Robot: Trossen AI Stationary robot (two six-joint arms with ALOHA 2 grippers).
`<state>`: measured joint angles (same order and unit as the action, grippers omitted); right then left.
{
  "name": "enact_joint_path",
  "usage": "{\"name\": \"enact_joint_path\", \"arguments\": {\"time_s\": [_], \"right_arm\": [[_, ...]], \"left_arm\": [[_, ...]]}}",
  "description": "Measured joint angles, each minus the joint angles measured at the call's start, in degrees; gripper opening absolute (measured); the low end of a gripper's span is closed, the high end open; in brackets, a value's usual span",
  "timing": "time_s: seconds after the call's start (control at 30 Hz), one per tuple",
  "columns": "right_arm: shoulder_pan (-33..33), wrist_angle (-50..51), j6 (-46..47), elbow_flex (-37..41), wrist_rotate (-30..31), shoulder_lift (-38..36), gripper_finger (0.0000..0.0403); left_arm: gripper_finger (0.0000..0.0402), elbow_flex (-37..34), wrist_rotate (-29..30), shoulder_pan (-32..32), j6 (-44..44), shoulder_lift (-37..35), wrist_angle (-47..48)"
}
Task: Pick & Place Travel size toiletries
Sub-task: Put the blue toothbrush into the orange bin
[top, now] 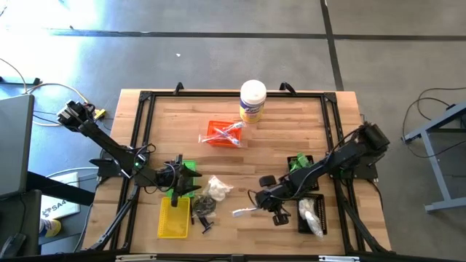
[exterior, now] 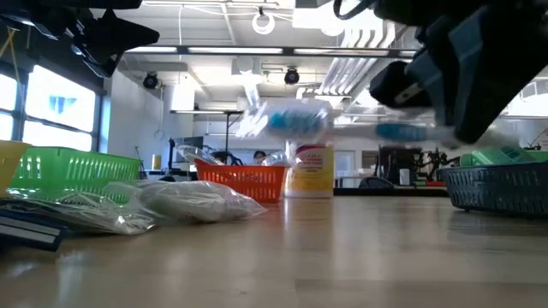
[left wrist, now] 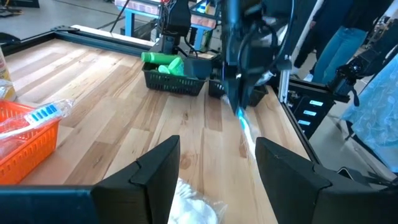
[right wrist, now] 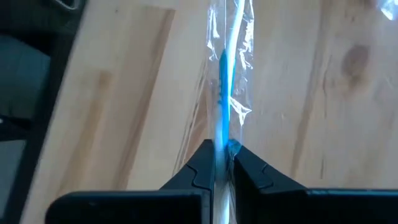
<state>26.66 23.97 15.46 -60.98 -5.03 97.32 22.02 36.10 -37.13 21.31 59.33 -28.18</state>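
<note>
Five trays sit on the desk [top: 218, 156] in the high view: an orange tray [top: 222, 135] near the white canister [top: 253, 101], a green tray [top: 188, 175] and a yellow tray [top: 174, 217] by the left arm, and two black trays [top: 312, 215] by the right arm. The right end effector [top: 256, 204] is low over the front of the desk, closed on a clear-wrapped toothbrush [top: 243, 212] whose free end points toward the loose pile of bagged items [top: 212, 191] in the middle. The left end effector [top: 191, 181] waits with its fingers apart beside the green tray, probably held clear so the right arm has room.

From desk height, a bag of white fluffy bits [exterior: 193, 200] lies at left. The wrapped toothbrush [exterior: 342, 124] shows blurred and well above the wood, so it appears lifted rather than resting.

Across the left wrist view, that arm's spread fingers [left wrist: 155, 174] frame the right arm with the blue-and-white stick [left wrist: 244, 124] hanging beneath it, its tip near the desk.

Looking down the right wrist view, the two dark fingers [right wrist: 245, 171] pinch the toothbrush [right wrist: 224, 74] at one end, wrapper and all, and the rest runs straight out over bare wood. An end grip like this suits such a thin, flat item, though it may swing while carried. Similar wrapped sticks already lie in the orange tray, which is likely its destination.
</note>
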Motion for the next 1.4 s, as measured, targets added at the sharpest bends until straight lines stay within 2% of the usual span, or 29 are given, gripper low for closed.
{"name": "enact_joint_path", "arguments": {"time_s": [0.23, 0.5, 0.77, 0.93, 1.17, 1.4], "right_arm": [[0.01, 4.98, 2.86, 0.01, 1.12, -7.84, 0.0016], [-0.20, 5.77, 1.90, -0.10, 10.18, -14.51, 0.0015], [-1.06, 2.04, -3.48, -0.12, 17.89, -16.44, 0.0015], [-3.04, -4.17, -6.73, -0.12, 23.47, -16.44, 0.0015], [-7.30, -12.64, -12.79, -0.12, 22.90, -16.44, 0.0015], [-14.31, -13.55, -14.27, -0.12, 17.23, -15.72, 0.0015]], "left_arm": [[0.0206, 0.00, 0.00, -0.01, -0.01, 0.00, 0.04], [0.0206, 0.00, -0.04, 0.01, 0.00, 0.02, 1.01], [0.0206, 0.00, 0.02, 0.02, -0.01, 0.02, 1.21], [0.0206, 0.00, 3.52, 0.03, -0.79, 0.02, 0.77], [0.0206, 0.00, 6.63, 2.11, -1.56, 0.02, 0.12], [0.0206, -0.02, 0.68, 12.68, -1.90, 0.22, -3.47]]}}
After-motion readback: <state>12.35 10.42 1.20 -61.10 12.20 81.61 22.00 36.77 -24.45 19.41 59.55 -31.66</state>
